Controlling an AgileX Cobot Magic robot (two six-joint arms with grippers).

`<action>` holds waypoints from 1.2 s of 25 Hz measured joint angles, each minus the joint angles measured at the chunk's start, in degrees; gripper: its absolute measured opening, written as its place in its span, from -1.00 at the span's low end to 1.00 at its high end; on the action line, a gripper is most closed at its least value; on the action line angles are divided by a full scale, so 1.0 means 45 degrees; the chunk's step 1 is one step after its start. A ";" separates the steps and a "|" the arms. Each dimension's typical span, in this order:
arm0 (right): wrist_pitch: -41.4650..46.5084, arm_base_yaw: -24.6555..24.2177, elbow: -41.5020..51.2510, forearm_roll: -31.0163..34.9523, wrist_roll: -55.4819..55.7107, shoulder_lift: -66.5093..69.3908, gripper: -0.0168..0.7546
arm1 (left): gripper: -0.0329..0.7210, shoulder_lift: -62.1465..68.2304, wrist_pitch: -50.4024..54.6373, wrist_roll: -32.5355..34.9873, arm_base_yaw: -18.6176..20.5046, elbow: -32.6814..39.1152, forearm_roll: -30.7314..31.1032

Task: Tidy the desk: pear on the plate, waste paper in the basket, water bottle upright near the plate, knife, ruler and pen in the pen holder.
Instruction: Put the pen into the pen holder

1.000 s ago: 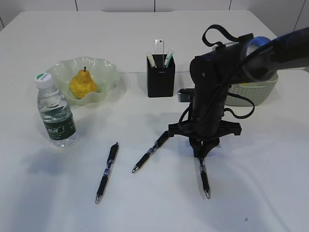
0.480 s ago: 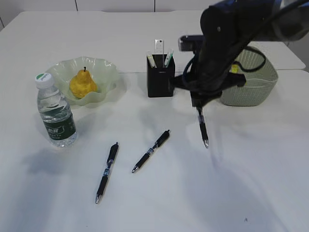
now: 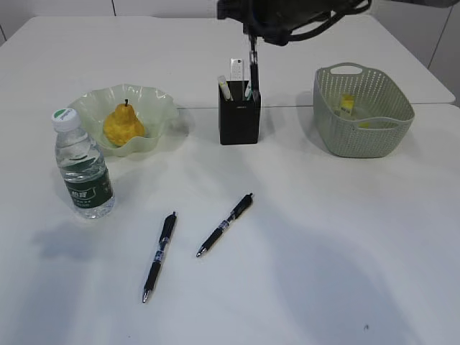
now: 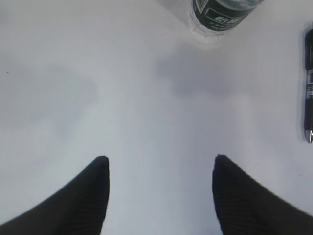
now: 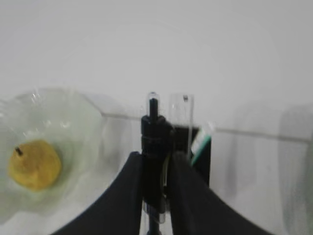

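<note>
White surface (image 3: 345, 237): pear (image 3: 123, 123) on plate (image 3: 154, 108), water bottle (image 3: 83, 164) upright beside it; right hand (image 5: 155, 169) grips a pen (image 3: 252, 61) above pen holder (image 3: 239, 115); left hand (image 4: 159, 166) open, empty; two pens (image 3: 225, 224) remain

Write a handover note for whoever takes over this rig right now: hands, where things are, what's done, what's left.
Right hand: shut on a pen, held upright above the pen holder.
Left hand: open, empty, over bare desk.
Done: pear on the plate; water bottle upright beside it.
Left: drop the held pen in; two pens lie on the desk.
</note>
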 joint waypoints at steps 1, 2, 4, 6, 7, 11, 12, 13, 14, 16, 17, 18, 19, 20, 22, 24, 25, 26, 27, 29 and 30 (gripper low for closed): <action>-0.0629 0.0000 -0.0011 -0.0347 0.0000 0.0052 -0.71 | 0.32 0.0000 0.0000 0.0000 0.0000 0.0000 0.0000; -0.1402 0.0000 -0.0031 -0.0762 0.0000 0.0123 -0.71 | 0.32 0.0000 0.0000 0.0000 0.0000 0.0000 0.0000; -0.2769 0.0000 -0.0031 -0.1587 0.0000 0.0377 -0.71 | 0.32 0.0000 0.0000 0.0000 0.0000 0.0000 0.0000; -0.3556 0.0000 -0.0094 -0.2393 -0.0020 0.0696 -0.71 | 0.32 0.0000 0.0000 0.0000 0.0000 0.0000 0.0000; -0.3867 0.0000 -0.0147 -0.2660 -0.0020 0.0896 -0.71 | 0.32 0.0000 0.0000 0.0000 0.0000 0.0000 0.0000; -0.4603 -0.0113 -0.0362 -0.3188 -0.0020 0.1715 -0.71 | 0.32 0.0000 0.0000 0.0000 0.0000 0.0000 0.0000; -0.4675 -0.0138 -0.0413 -0.3219 -0.0020 0.1877 -0.71 | 0.32 0.0000 0.0000 0.0000 0.0000 0.0000 0.0000; -0.4760 -0.0219 -0.0472 -0.3242 -0.0020 0.2063 -0.71 | 0.32 0.0000 0.0000 0.0000 0.0000 0.0000 0.0000; -0.4879 -0.0333 -0.0543 -0.3242 0.0003 0.2240 -0.71 | 0.32 0.0000 0.0000 0.0000 0.0000 0.0000 0.0000; -0.5308 -0.0555 -0.0603 -0.3242 0.0084 0.2477 -0.71 | 0.32 0.0000 0.0026 0.0000 0.0000 0.0000 0.0000; -0.5580 -0.0694 -0.0603 -0.3242 0.0124 0.2576 -0.71 | 0.32 0.0000 0.0026 0.0000 0.0000 0.0000 0.0000; -0.5877 -0.0786 -0.0603 -0.3242 0.0147 0.2672 -0.71 | 0.32 0.0000 0.0026 0.0000 0.0000 0.0000 0.0000; -0.6059 -0.0887 -0.0603 -0.3242 0.0173 0.2698 -0.71 | 0.32 0.0000 0.0026 0.0000 0.0000 0.0000 0.0000; -0.6293 -0.1004 -0.0603 -0.3217 0.0173 0.2726 -0.71 | 0.32 0.0000 0.0026 0.0000 0.0000 0.0000 0.0000; -0.6689 -0.1149 -0.0616 -0.3217 0.0192 0.2726 -0.71 | 0.32 0.0000 0.0026 0.0000 0.0000 0.0000 0.0000; -0.7139 -0.1290 -0.0630 -0.3199 0.0200 0.2837 -0.71 | 0.32 0.0000 0.0026 0.0000 0.0000 0.0000 0.0000; -0.7328 -0.1311 -0.0630 -0.3165 0.0200 0.2924 -0.71 | 0.32 0.0000 -0.0002 0.0000 0.0000 0.0000 0.0000; -0.7480 -0.1333 -0.0630 -0.3012 0.0200 0.2986 -0.71 | 0.32 0.0000 -0.0025 0.0000 0.0000 0.0000 0.0000; -0.7658 -0.1394 -0.0630 -0.2846 0.0221 0.3098 -0.71 | 0.32 0.0000 -0.0052 0.0000 0.0000 0.0000 0.0000; -0.7941 -0.1419 -0.0665 -0.2587 0.0221 0.3339 -0.71 | 0.32 0.0000 -0.0079 0.0000 0.0000 0.0000 0.0000; -0.8003 -0.1419 -0.0715 -0.2532 0.0221 0.3476 -0.71 | 0.32 0.0000 -0.0079 0.0000 0.0000 0.0000 0.0000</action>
